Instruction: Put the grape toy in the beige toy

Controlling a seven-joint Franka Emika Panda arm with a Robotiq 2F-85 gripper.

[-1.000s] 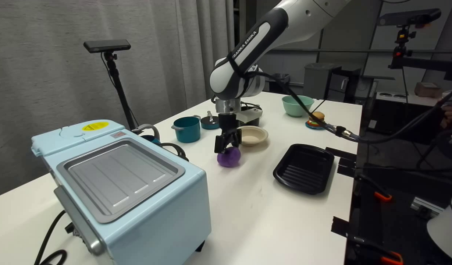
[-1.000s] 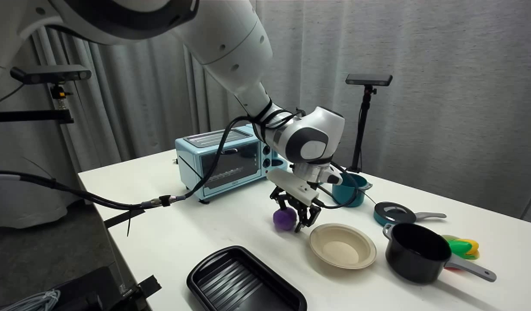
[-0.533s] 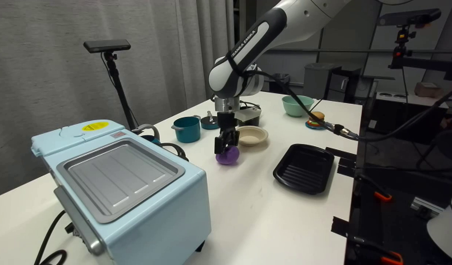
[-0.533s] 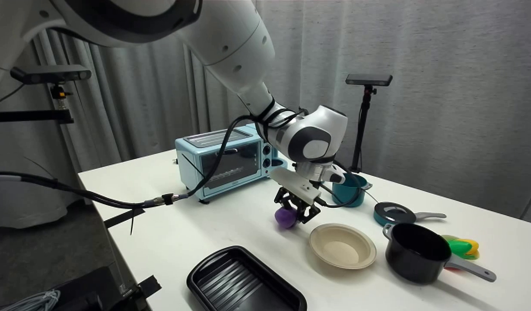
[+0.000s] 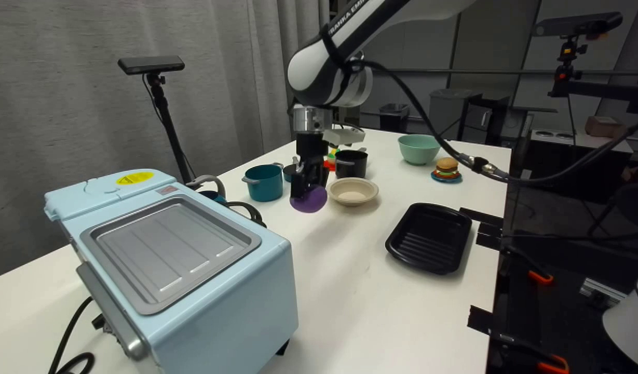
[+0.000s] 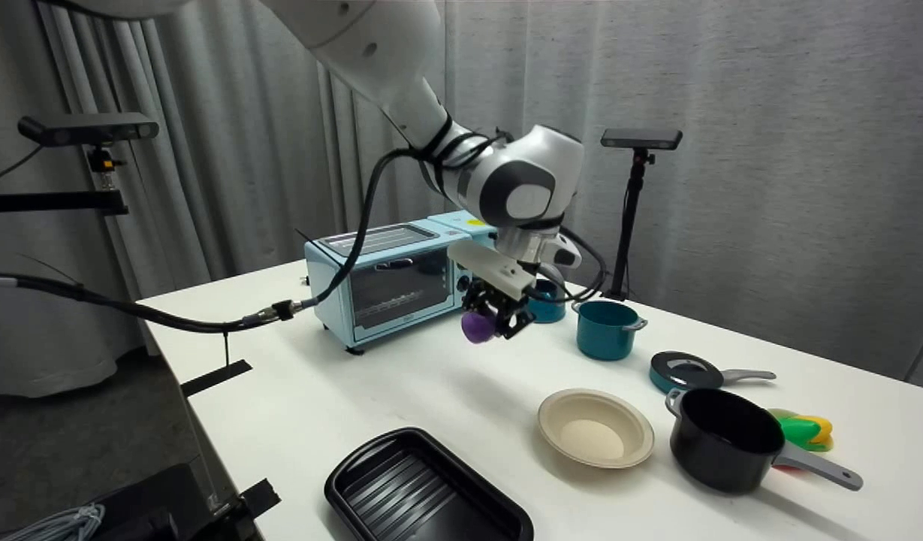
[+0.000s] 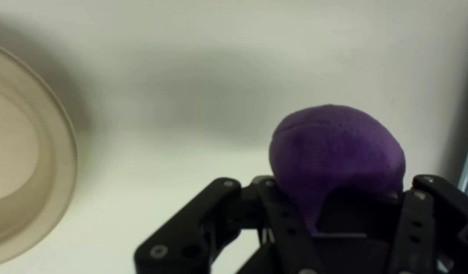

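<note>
The grape toy (image 7: 336, 140), a rounded purple lump, is pinched between the black fingers of my gripper (image 7: 342, 179) in the wrist view. Both exterior views have the grape toy (image 5: 309, 200) off the table, its shadow falling on the white surface below. My gripper (image 6: 497, 317) hides part of its upper side. The beige toy, a shallow cream bowl (image 6: 596, 428), rests upright on the table with nothing in it. At the left edge of the wrist view the same bowl (image 7: 58, 160) is partly cut off, to one side of the held grape toy and apart from it.
A black ridged tray (image 6: 427, 488) lies nearer the table edge. Beside the bowl stands a black pot (image 6: 724, 439) with a long handle. A teal pot (image 5: 265, 182), a light blue toaster oven (image 5: 194, 259), a green bowl (image 5: 418, 149) and a toy burger (image 5: 446, 169) are also around.
My gripper has closed on the grape toy and raised it off the table. Arm and toy have also shifted somewhat away from the beige bowl. The bowl has stayed put.
</note>
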